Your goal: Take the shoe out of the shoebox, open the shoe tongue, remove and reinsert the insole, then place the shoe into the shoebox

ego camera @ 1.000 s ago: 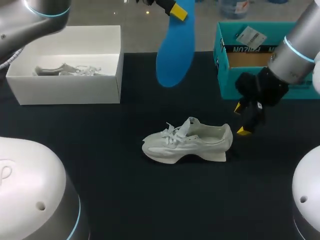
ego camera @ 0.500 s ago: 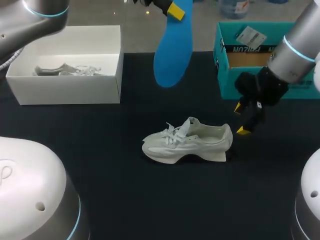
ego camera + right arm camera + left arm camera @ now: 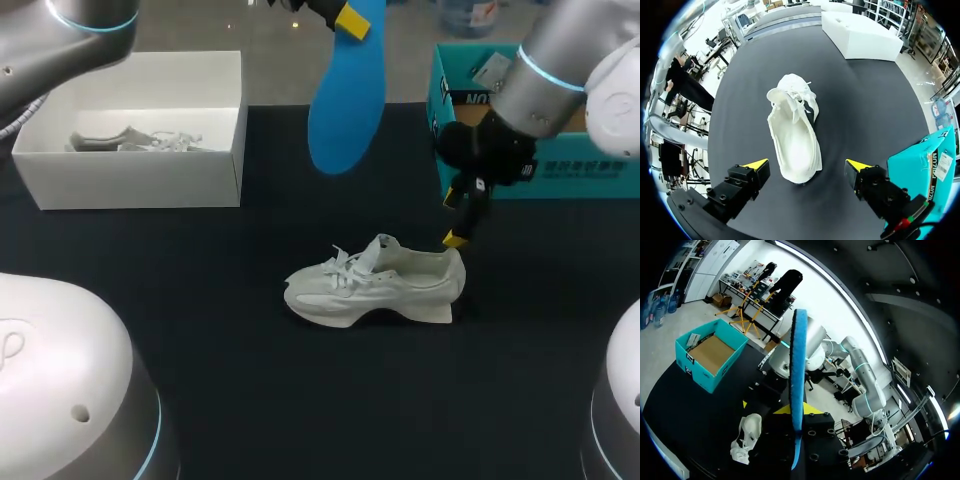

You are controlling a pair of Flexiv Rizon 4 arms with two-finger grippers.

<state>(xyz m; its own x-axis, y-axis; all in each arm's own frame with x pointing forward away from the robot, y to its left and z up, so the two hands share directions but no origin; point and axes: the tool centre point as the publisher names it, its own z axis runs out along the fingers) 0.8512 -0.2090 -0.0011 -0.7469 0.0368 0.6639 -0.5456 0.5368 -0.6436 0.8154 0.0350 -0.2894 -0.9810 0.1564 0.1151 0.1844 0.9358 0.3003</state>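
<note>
A white sneaker (image 3: 375,285) lies on its sole in the middle of the black table, toe to the left. The blue insole (image 3: 345,100) hangs high above the table's far side, my left gripper (image 3: 347,16) shut on its upper end. From the left wrist the insole (image 3: 798,390) runs edge-on ahead of the fingers, with the sneaker (image 3: 747,437) far below. My right gripper (image 3: 455,220) hovers open just above the sneaker's heel. In the right wrist view the gripper (image 3: 806,167) straddles the heel of the sneaker (image 3: 792,135), whose mouth gapes with no insole showing.
A teal shoebox (image 3: 520,175) stands at the back right, close behind my right arm, and shows as the teal box (image 3: 922,155) beside the right fingers. A white box (image 3: 130,175) at the back left holds a second white shoe (image 3: 140,140).
My right arm has swung left and slightly back, bringing its open gripper from beside the heel to above it. The insole and left gripper have hardly moved.
</note>
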